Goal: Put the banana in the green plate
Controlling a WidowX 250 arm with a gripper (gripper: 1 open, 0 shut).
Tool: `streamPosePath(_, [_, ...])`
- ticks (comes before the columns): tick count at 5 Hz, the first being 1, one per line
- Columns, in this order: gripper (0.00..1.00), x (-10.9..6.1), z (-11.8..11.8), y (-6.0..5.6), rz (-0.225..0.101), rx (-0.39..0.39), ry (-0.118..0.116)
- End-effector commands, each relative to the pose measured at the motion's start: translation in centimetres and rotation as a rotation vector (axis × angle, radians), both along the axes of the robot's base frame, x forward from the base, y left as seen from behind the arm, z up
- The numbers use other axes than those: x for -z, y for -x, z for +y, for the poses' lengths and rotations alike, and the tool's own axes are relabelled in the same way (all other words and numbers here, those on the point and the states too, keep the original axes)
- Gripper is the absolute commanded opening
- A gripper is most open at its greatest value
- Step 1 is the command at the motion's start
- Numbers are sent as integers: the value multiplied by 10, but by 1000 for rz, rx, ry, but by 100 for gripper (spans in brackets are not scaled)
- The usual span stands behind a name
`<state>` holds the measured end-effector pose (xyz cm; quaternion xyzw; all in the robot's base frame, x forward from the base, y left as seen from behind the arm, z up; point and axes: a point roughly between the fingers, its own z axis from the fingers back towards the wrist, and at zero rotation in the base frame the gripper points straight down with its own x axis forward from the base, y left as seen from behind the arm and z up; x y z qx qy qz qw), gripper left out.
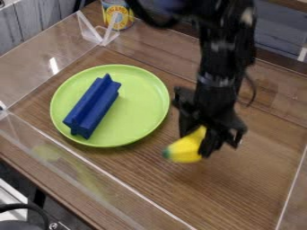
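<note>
Over the wooden table (258,171), the blurred gripper (204,142) clamps the banana (186,149), hiding its far end.

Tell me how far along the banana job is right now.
Done: the gripper has shut on the banana and holds it just above the table. In hand: carrying it. Left: moving it over the green plate, where a blue block lies, and letting go.

The small curved yellow banana (186,148) looks like smooth, slightly glossy plastic. The large round lime-green plate (138,112) has an even, satiny plastic finish. The blue ridged block (92,104) appears matt and grooved. The brown wooden tabletop (258,193) shows grain under a sheen. The clear low walls (24,135) look like glossy acrylic. The black gripper (206,135) appears matt.
</note>
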<state>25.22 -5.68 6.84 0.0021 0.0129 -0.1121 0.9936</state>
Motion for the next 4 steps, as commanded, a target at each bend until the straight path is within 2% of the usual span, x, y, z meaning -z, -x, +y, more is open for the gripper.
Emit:
streamPosePath(1, [0, -49, 16, -9, -72, -30, -24])
streamPosePath(2, [0, -75, 44, -5, -97, -80, -56])
streamPosePath(3, [0, -84, 81, 2, -117, -78, -70])
streamPosePath(4, [0, -80, 99, 17, -129, -93, -76])
